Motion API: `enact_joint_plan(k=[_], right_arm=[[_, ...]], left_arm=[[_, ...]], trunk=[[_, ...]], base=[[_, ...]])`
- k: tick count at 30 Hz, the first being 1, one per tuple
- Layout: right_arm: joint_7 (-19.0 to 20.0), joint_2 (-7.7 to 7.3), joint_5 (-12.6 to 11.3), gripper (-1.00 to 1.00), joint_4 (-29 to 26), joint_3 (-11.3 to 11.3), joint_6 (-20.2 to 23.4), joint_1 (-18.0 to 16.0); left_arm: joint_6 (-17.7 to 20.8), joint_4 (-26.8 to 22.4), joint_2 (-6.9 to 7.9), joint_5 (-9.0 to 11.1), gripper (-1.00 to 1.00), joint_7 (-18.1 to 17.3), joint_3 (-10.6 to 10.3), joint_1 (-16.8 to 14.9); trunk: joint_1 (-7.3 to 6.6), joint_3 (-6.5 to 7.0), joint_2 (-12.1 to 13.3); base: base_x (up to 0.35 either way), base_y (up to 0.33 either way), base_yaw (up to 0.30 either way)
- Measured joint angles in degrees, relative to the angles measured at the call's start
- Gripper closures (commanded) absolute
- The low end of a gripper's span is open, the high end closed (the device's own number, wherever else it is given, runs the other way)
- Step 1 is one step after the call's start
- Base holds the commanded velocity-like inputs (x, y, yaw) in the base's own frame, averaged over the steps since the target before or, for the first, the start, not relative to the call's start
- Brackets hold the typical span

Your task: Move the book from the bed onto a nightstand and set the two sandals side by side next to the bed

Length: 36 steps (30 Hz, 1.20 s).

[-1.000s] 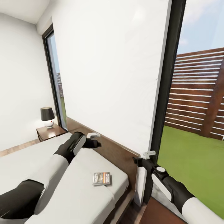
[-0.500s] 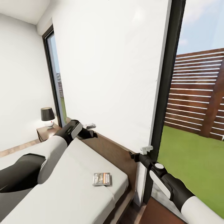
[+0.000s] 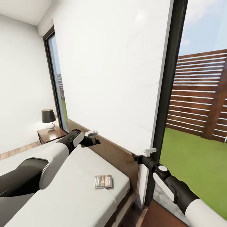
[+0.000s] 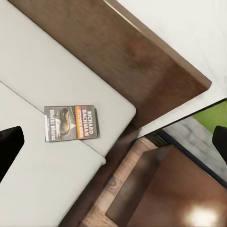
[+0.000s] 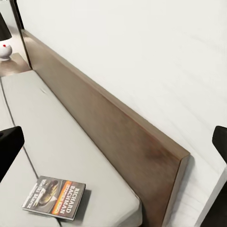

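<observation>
Bedroom's white wall ahead, the book (image 3: 103, 181) lies flat on the bed (image 3: 78, 201) near the headboard corner, both my end effectors, left (image 3: 92, 137) and right (image 3: 145, 154), spread open and empty, so I reckon next is lowering one onto it.

Headboard (image 3: 110, 153) — dark wood, smooth; mattress (image 3: 78, 189) — matt grey cloth.

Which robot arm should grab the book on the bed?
Probably the left. The left gripper hangs open over the bed, above the book. The right gripper is off past the headboard's end, by the window.
</observation>
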Motion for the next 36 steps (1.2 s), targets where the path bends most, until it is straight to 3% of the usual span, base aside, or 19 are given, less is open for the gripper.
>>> enact_joint_plan(k=[12, 25, 36], right_arm=[[-0.01, 0.09, -0.02, -1.00, 0.10, 0.08, 0.24, 0.00], [-0.04, 0.03, 0.00, -1.00, 0.10, 0.16, -0.42, 0.00], [-0.10, 0.08, -0.01, -1.00, 0.10, 0.16, -0.31, 0.00]], left_arm=[[0.00, 0.04, 0.01, -0.09, -1.00, -0.02, -0.05, 0.00], [0.00, 0.04, 0.01, -0.10, -1.00, 0.01, -0.10, 0.02], [0.00, 0.04, 0.01, -0.10, -1.00, -0.02, -0.10, 0.03]], trunk=[[-2.64, 2.16, 4.82], [-2.69, 2.19, 4.92], [-2.69, 1.42, 4.93]], base=[[0.000, 0.000, 0.000], [0.000, 0.000, 0.000], [0.000, 0.000, 0.000]])
